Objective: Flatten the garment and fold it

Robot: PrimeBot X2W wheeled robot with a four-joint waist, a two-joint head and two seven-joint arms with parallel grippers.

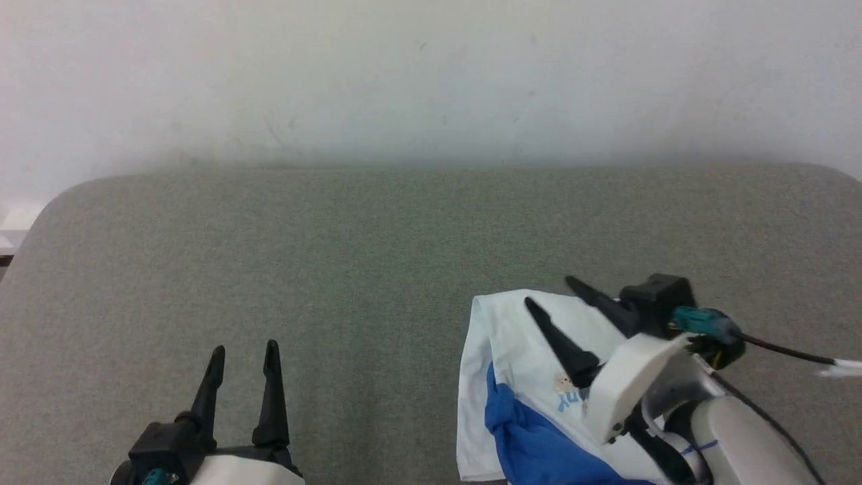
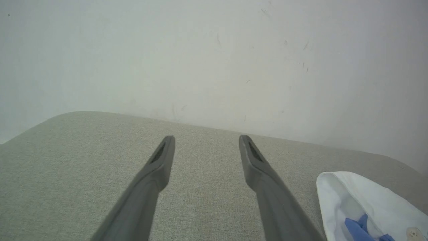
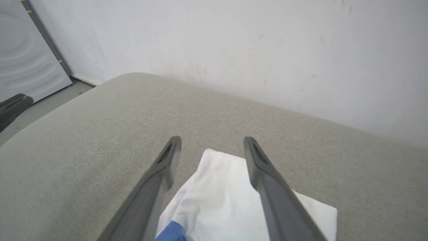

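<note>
White-and-blue T-shirt [image 1: 498, 337] lies bunched. Left gripper [image 1: 244, 345], right gripper [image 1: 547, 289]: fingers wide, empty. Risk: pinching stacked layers may drag the bundle.

Blue lettering [image 1: 570, 399] on the garment [image 1: 512, 337] is partly hidden by the right gripper

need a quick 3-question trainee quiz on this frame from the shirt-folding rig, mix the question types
1. True or false: the left gripper is open over the bare grey surface, apart from the garment.
2. The right gripper is: A) shut on the garment; B) open, over the garment's white part; C) shut, clear of the garment.
3. Fill in: the garment lies crumpled at the head view's lower ____.
Key: 1 true; 2 B; 3 right.
</note>
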